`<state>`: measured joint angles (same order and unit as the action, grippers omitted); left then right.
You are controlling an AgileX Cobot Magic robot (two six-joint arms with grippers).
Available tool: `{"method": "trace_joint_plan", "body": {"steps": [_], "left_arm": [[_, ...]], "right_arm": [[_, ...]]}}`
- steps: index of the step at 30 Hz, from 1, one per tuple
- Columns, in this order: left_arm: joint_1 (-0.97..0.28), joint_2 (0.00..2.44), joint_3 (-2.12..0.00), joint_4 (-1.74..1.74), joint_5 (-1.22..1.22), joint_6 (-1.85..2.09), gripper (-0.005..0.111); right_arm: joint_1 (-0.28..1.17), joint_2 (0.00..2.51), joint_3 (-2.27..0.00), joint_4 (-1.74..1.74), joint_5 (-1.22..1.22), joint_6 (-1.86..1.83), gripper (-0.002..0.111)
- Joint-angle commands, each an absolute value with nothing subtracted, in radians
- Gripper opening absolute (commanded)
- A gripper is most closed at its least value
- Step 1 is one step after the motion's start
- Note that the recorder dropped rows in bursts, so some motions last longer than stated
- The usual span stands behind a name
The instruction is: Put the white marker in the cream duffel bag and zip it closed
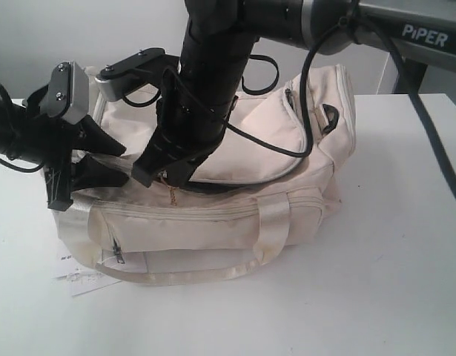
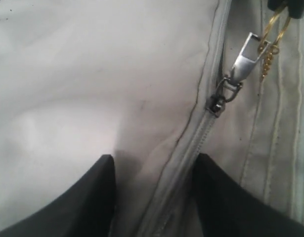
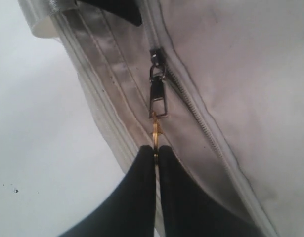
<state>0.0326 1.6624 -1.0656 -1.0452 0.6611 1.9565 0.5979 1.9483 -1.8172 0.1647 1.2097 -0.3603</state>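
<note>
The cream duffel bag (image 1: 213, 222) lies on the white table (image 1: 376, 289). My right gripper (image 1: 168, 178) reaches across to the bag's top and is shut on the gold clasp (image 3: 155, 129), which hangs from the silver zipper pull (image 3: 158, 98). The slider (image 2: 216, 103) sits on the grey-beige zipper, which is closed on my left gripper's side of the slider. My left gripper (image 2: 154, 165) stands open at the bag's left end, its fingers (image 2: 92, 202) either side of that closed zipper and a fold of fabric. The white marker is out of view.
A small white paper tag (image 1: 79, 280) pokes out from under the bag's front left corner. A satin strap handle (image 1: 272, 222) loops over the front pocket. The right arm's black cable (image 1: 435, 148) hangs over the table on the right.
</note>
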Motion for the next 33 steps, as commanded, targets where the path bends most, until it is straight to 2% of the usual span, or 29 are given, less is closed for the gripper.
{"method": "trace_joint_plan", "body": {"steps": [1, 2, 3, 33], "left_arm": [[0.026, 1.668, -1.056, -1.061, 0.643, 2.111, 0.032], [0.026, 1.668, -1.056, -1.061, 0.664, 2.111, 0.014], [0.026, 1.668, -1.056, -1.061, 0.688, 2.109, 0.0], [0.026, 1.668, -1.056, -1.043, 0.719, 2.038, 0.0]], "right_arm": [[0.588, 1.934, -1.813, 0.165, 1.221, -0.365, 0.0], [0.588, 1.934, -1.813, 0.165, 1.221, -0.365, 0.0], [0.588, 1.934, -1.813, 0.16, 1.221, -0.365, 0.0], [0.588, 1.934, -1.813, 0.031, 1.221, -0.362, 0.0]]}}
